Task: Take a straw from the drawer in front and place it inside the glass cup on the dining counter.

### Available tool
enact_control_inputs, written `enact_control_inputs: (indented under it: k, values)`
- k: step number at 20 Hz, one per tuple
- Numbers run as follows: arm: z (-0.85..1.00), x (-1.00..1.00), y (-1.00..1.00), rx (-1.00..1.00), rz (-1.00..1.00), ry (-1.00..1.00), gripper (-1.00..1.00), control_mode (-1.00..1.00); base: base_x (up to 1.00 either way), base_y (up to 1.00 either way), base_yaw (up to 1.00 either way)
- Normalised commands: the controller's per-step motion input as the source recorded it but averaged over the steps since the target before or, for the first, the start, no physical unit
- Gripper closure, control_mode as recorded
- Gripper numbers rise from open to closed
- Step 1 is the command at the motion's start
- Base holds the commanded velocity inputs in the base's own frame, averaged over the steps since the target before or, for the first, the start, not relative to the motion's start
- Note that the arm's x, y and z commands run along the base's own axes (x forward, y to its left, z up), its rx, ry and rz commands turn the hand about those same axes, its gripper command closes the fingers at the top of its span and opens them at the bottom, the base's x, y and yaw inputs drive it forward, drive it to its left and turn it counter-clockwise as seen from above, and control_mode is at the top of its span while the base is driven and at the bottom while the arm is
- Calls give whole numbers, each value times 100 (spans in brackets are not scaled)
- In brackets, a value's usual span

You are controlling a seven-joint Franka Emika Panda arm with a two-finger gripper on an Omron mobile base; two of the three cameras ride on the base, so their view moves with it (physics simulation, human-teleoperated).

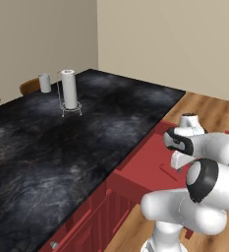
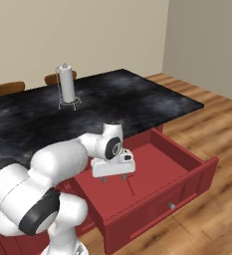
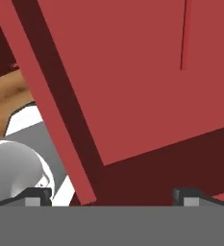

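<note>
Hovering over the open drawer [image 2: 187, 154], the gripper [image 2: 114, 176] stood wide apart and empty. The straw [image 2: 130, 186] lay flat inside: probably light, stiff, slippery; best pinched mid-length across its width.

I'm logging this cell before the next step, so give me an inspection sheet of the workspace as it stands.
Surface: dining counter, glossy black veined top, red base.
Job's things: drawer pulled open; straw lying flat on its floor; glass cup upright at the counter's far edge, nothing seen in it.
Clutter: paper-towel roll on a wire stand, beside the cup.
Grippers: tool above the open drawer, fingers apart, holding nothing.
Cables: nothing seen.
Surroundings: wooden floor, beige walls, chair backs behind the counter.
</note>
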Motion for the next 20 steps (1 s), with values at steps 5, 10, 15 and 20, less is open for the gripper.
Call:
enact_control_inputs:
  k: [5, 10, 15, 20]
  values:
    - [-26, 31, 0, -1, 0, -1, -100, -100, 0, 0, 0]
    - [-32, 37, 0, 0, 0, -1, -100, -100, 0, 0, 0]
    - [-43, 42, 0, 0, 0, 0, -100, -100, 0, 0, 0]
    - [-35, 26, -3, 0, 0, -3, -100, -100, 0, 0, 0]
